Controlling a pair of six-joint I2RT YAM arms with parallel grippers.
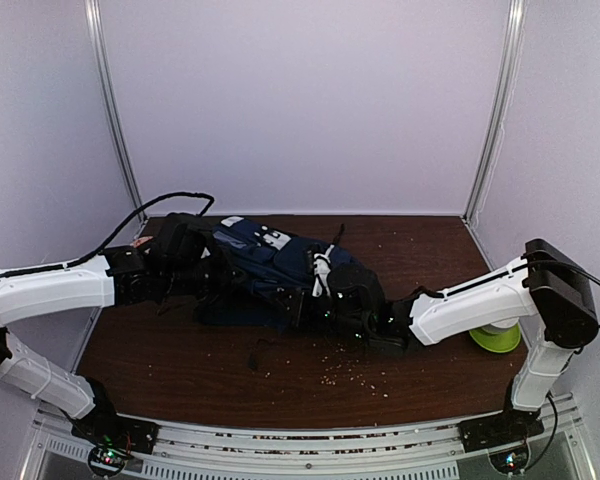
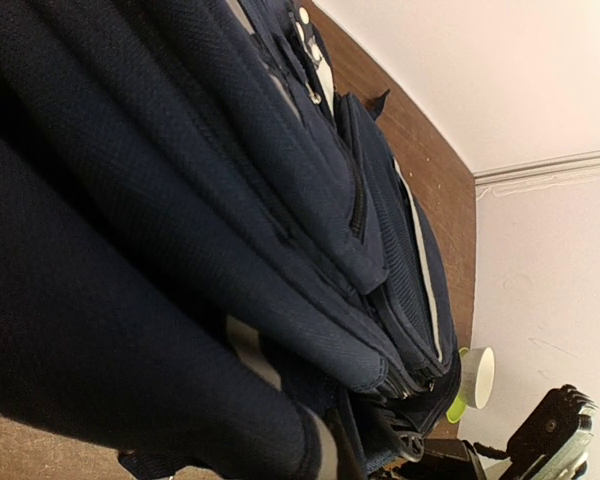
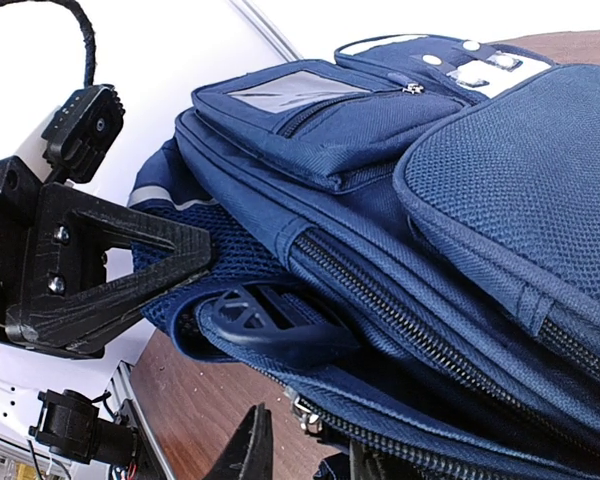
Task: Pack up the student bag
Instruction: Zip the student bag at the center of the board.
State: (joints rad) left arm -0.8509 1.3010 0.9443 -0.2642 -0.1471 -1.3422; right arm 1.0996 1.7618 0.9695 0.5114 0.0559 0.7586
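The student bag (image 1: 270, 260), navy blue with white patches, lies on its side across the middle of the brown table (image 1: 430, 250). My left gripper (image 1: 170, 262) is at its left end. In the right wrist view its black fingers (image 3: 110, 270) are shut on the bag's (image 3: 460, 200) mesh edge. Navy fabric (image 2: 280, 200) fills the left wrist view and hides those fingers. My right gripper (image 1: 345, 300) is at the bag's right end. Its fingertips (image 3: 308, 455) stand apart just under the main zipper, with the metal zipper pull (image 3: 305, 412) above the gap.
A lime-green and white cup-like thing (image 1: 495, 338) sits on the table under the right arm and shows again in the left wrist view (image 2: 475, 378). Small crumbs (image 1: 350, 370) are scattered over the front of the table. A black cable (image 1: 160, 205) loops behind the left arm.
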